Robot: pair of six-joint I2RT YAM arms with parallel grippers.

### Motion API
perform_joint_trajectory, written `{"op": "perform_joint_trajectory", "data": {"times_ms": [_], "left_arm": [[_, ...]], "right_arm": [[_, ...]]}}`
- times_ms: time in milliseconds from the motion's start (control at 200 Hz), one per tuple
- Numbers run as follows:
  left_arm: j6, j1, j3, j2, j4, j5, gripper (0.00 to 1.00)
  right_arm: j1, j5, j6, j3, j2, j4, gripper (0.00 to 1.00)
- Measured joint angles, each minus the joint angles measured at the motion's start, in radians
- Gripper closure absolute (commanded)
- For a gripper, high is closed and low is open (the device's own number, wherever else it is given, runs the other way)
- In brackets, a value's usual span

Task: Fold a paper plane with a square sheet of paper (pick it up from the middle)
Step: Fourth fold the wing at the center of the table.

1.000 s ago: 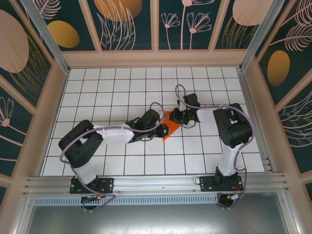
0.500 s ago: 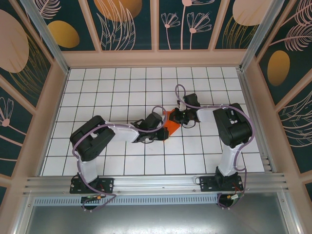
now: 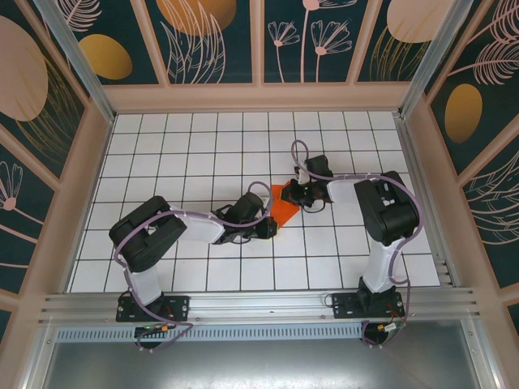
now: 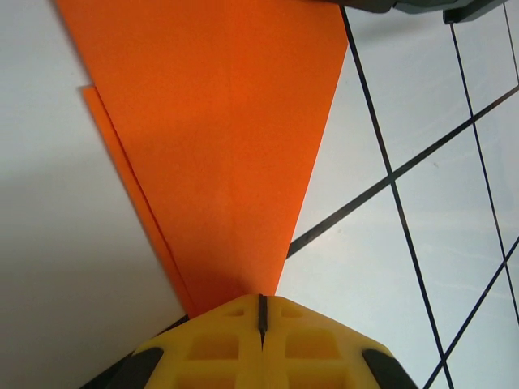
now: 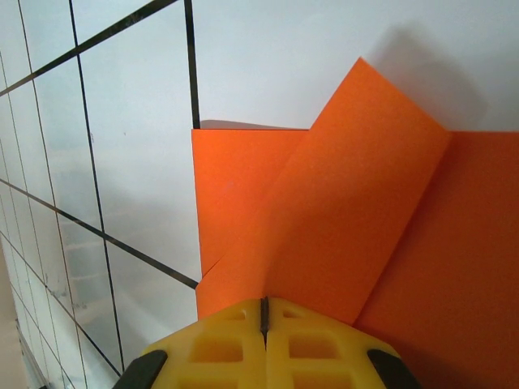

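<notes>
Folded sheet of paper (image 3: 284, 212): flat on table (image 3: 203, 154), right of centre. Left tool (image 3: 267, 228): at sheet's near-left tip, touching. Right tool (image 3: 291, 194): on sheet's far-right edge. Sheet lies between both tools.

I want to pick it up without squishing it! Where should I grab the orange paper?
Probably the folded flap at the right-arm end of the orange paper, coming in low toward its open edge, not its crease. The rest lies flat on the table, but that flap's corner seems lifted, casting a shadow.
</notes>
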Motion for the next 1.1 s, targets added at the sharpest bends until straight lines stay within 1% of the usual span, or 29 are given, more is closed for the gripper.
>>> {"op": "perform_joint_trajectory", "data": {"times_ms": [260, 490, 615, 691, 816, 1001, 1101], "left_arm": [[0.01, -0.012, -0.032, -0.045, -0.042, -0.003, 1.0], [0.026, -0.029, -0.036, -0.11, -0.159, -0.002, 1.0], [0.026, -0.033, -0.035, -0.184, -0.18, -0.053, 1.0], [0.026, -0.03, -0.026, -0.203, -0.178, -0.079, 1.0], [0.011, -0.024, -0.004, -0.183, -0.148, -0.1, 1.0], [-0.018, -0.024, 0.069, -0.056, -0.087, -0.101, 1.0], [-0.03, -0.024, 0.072, -0.024, -0.083, -0.108, 1.0]], "right_arm": [[0.0, -0.001, 0.0, 0.002, 0.002, -0.002, 1.0], [0.0, -0.002, 0.0, 0.002, 0.002, -0.002, 1.0], [0.0, -0.002, 0.0, 0.002, 0.002, -0.002, 1.0], [0.0, -0.002, 0.0, 0.002, 0.002, -0.002, 1.0], [0.0, -0.002, 0.0, 0.002, 0.002, -0.002, 1.0], [-0.001, -0.005, 0.0, 0.002, 0.003, -0.002, 1.0], [-0.001, -0.005, 0.0, 0.002, 0.003, -0.002, 1.0]]}}
